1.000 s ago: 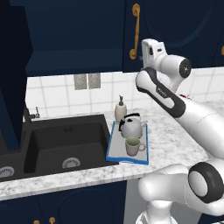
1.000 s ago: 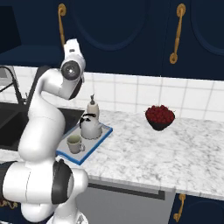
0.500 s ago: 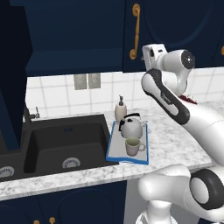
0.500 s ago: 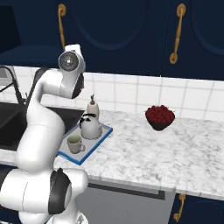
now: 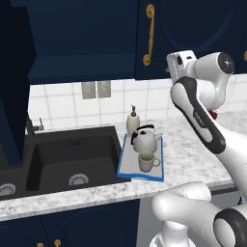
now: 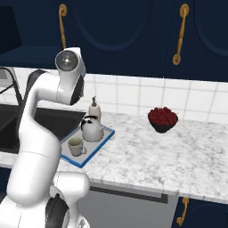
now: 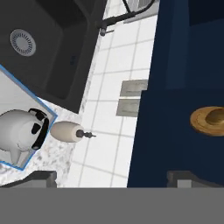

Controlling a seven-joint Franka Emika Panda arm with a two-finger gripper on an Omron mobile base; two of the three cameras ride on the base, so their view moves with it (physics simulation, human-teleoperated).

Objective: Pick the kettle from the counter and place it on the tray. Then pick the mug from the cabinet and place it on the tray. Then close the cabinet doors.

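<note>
— What sits on the worktop [image 5: 190,149]?
— A tray [image 5: 126,167] beside the sink [image 5: 67,159], a soap bottle [image 5: 132,120] just behind it by the wall.
— And further right?
— A dark bowl [image 6: 162,126] of red fruit, well apart.

Raised arm, gripper [image 7: 111,177] wide open
</note>
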